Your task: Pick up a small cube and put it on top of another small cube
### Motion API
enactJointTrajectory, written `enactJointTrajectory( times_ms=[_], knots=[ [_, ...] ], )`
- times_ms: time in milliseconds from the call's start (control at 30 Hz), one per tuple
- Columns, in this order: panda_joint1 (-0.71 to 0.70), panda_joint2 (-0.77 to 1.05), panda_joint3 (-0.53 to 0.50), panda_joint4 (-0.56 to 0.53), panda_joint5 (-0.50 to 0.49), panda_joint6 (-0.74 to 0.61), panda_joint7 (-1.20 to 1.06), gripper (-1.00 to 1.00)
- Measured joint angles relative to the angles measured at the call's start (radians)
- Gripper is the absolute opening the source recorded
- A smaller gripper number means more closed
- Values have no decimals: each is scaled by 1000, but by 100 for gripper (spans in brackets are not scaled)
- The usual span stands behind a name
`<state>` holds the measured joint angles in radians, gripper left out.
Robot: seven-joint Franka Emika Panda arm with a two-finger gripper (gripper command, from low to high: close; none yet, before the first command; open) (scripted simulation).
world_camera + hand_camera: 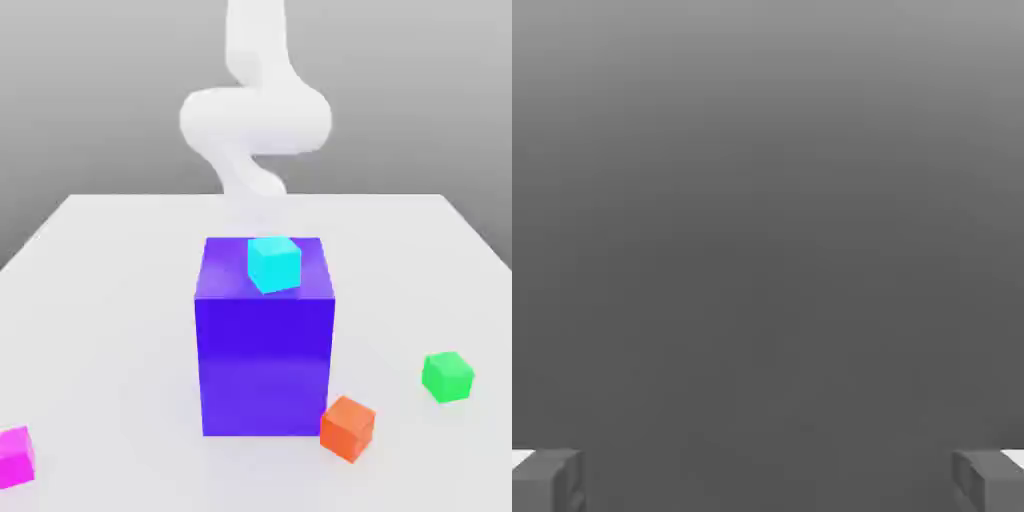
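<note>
Clock set flat on the exterior view, 12 pointing away from the camera, block at centre. Nearest, we log the magenta cube (14, 458) at 8 o'clock, resting on the table (120, 350), partly cut off by the picture's edge. Next the orange cube (348, 430), at 5 o'clock, close by the block's near corner; contact we cannot tell. Then the blue-purple block (265, 360), upright, and the green cube (448, 377) at 4 o'clock, well apart. The cyan cube (274, 264) sits on the block's top. Farthest, at 12, the arm (257, 120). In the hand view the gripper (768, 482) stands wide open, nothing between its jaws. Key relation, our estimate: the magenta cube lies toward 7 or 8 o'clock from the jaws, nearer the camera and lower than the block's top. No long axis on a cube, so we would align to its faces. We judge the pick unstarted; a straight low path might clip the block.
</note>
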<state>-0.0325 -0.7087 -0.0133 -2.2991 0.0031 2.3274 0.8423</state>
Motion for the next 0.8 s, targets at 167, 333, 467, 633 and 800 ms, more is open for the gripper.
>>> enactJointTrajectory(
  times_ms=[167,333,467,633,800],
  knots=[
    [-63,187,-32,2,6,56,86,0],
    [-122,368,-67,3,17,111,167,0],
    [-163,513,-102,5,30,154,228,0],
    [-230,695,-145,7,59,209,296,0],
    [-283,879,-173,9,101,261,354,0]
  ],
)
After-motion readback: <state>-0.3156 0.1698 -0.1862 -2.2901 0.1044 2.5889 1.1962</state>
